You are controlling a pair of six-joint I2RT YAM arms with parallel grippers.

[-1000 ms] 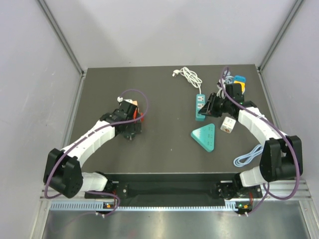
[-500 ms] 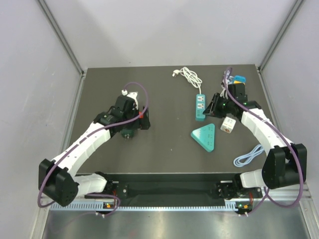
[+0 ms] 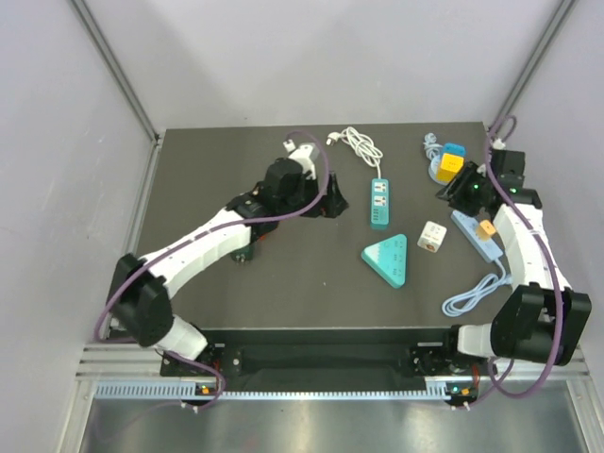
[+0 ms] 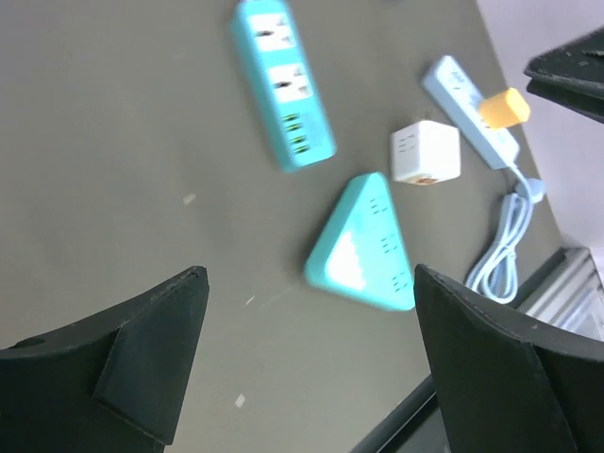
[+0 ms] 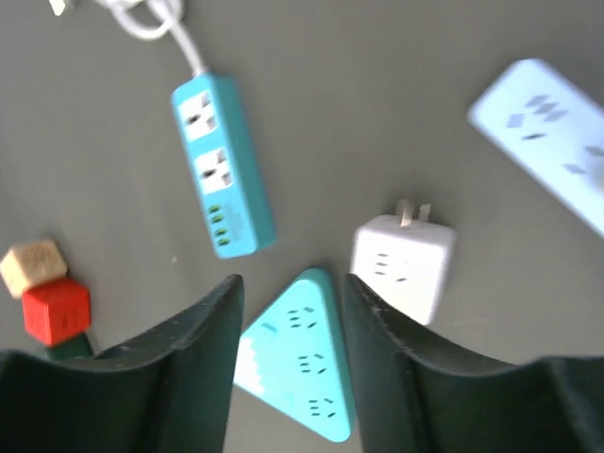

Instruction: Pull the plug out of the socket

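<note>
Crowding the right half of the table (image 3: pixel 208 170) are a teal strip (image 3: pixel 379 202), a triangular socket (image 3: pixel 389 260) and a white cube adapter (image 3: pixel 431 236). The yellow plug (image 3: pixel 485 228) sits in the pale-blue strip (image 3: pixel 467 224) at 3 o'clock — close to the right edge, with bare tabletop toward 9. Both arms stretch forward; left gripper (image 4: pixel 307 311) and right gripper (image 5: pixel 288 302) gape, holding nothing.

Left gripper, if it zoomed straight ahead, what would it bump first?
Probably the teal triangular power strip, framed by the open left gripper in its wrist view. It might touch the bare table just before it; depth is hard to judge.
</note>
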